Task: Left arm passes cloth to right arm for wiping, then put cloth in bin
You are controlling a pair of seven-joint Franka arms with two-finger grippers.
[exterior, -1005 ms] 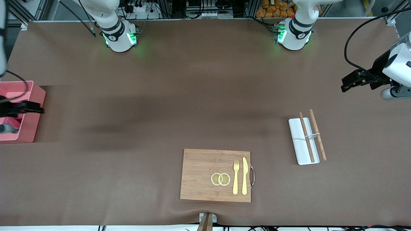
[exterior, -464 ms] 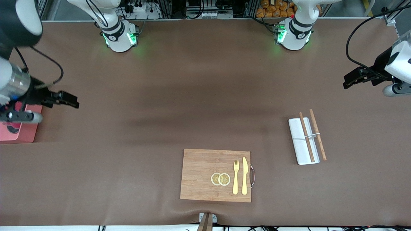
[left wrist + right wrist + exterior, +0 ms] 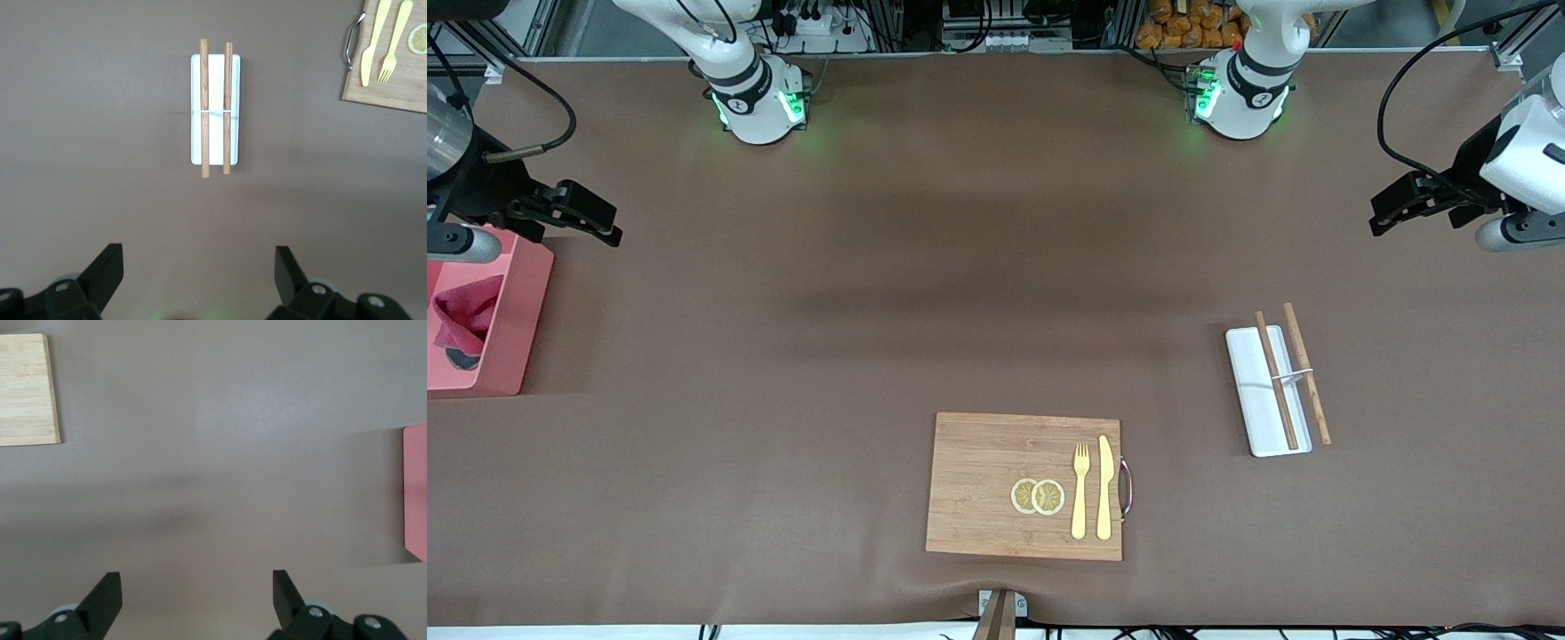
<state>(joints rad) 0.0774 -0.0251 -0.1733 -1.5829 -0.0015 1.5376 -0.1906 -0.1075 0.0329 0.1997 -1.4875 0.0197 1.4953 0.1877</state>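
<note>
The crimson-pink cloth (image 3: 464, 313) lies crumpled in the salmon-pink bin (image 3: 520, 307) at the right arm's end of the table. My right gripper (image 3: 605, 222) is open and empty, up over bare table beside the bin; a bin wall shows in the right wrist view (image 3: 415, 490). My left gripper (image 3: 1383, 218) is open and empty, up over bare table at the left arm's end. In the wrist views both grippers, the left (image 3: 198, 267) and the right (image 3: 197, 590), have their jaws wide apart with nothing between them.
A wooden board (image 3: 996, 462) with a yellow fork, a knife and two lemon slices lies near the front edge; its corner shows in the right wrist view (image 3: 27, 387). A white narrow tray (image 3: 1258, 409) with two wooden sticks lies toward the left arm's end, also in the left wrist view (image 3: 215, 93).
My right gripper has risen out of the bin and moved away from it toward the bases, leaving the cloth inside. My left gripper has drifted slightly at the same height.
</note>
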